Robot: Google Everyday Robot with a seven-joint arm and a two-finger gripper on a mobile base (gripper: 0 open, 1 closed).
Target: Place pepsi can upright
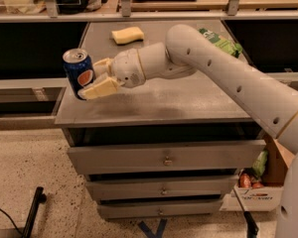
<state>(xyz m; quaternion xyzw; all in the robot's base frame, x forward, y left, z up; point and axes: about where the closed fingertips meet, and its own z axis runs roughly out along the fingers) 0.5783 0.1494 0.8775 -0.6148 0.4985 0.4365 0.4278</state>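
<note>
The pepsi can (77, 73) is dark blue with a round red-white-blue logo and a silver top with a pull tab. It is nearly upright, leaning slightly, and held in the air over the left edge of the grey table (159, 105). My gripper (92, 77) is shut on the can from its right side. One cream finger (100, 88) lies across the can's lower front, and the other finger (102, 63) is behind it. My white arm reaches in from the right across the table.
A yellow sponge (127, 34) lies at the back of the table. A green snack bag (219, 41) lies at the back right, partly behind my arm. Drawers (164, 157) are below the tabletop. A cardboard box (260, 182) stands on the floor at the right.
</note>
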